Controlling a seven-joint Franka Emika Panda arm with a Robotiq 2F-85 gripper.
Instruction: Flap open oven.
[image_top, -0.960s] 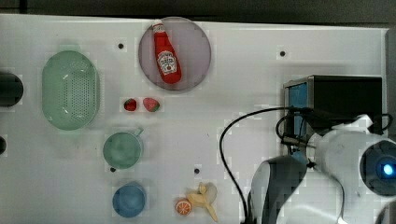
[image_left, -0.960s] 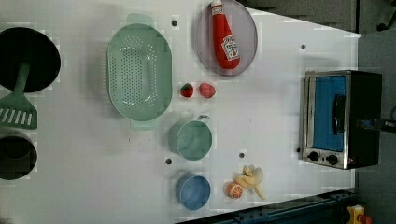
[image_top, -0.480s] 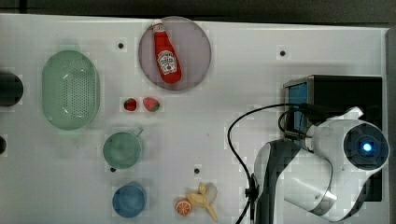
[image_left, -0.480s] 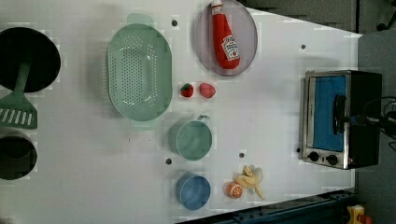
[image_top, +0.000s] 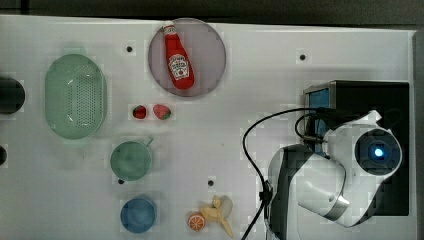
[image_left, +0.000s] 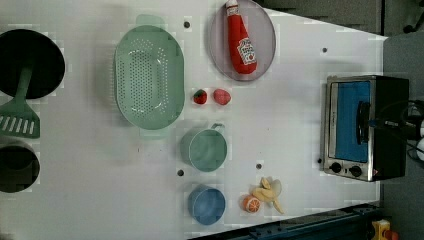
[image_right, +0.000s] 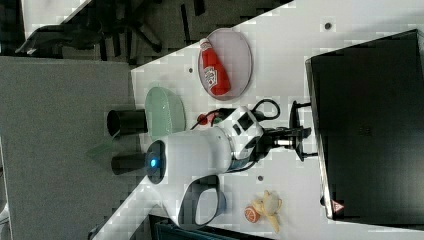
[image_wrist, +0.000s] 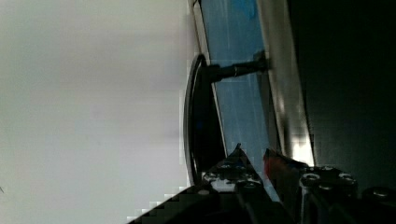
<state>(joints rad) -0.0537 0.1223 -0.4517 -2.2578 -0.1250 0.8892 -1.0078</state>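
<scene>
Here, oven (image_left: 350, 125) door shut; ketchup bottle (image_top: 177, 62) at its ten o'clock, top view.
My gripper (image_right: 301, 131), slightly parted, sits beside the handle (image_wrist: 194, 116).

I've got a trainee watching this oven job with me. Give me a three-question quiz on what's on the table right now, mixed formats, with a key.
1. True or false: the oven door is flapped down flat on the table.
2. In the left view, what lies on the round plate? A) ketchup bottle B) banana C) spatula
3. Fill in: in the left view, the two strawberries sit between the colander and the ____.

Key: 1 false, the door stands closed against the oven's front; 2 A; 3 oven.
</scene>
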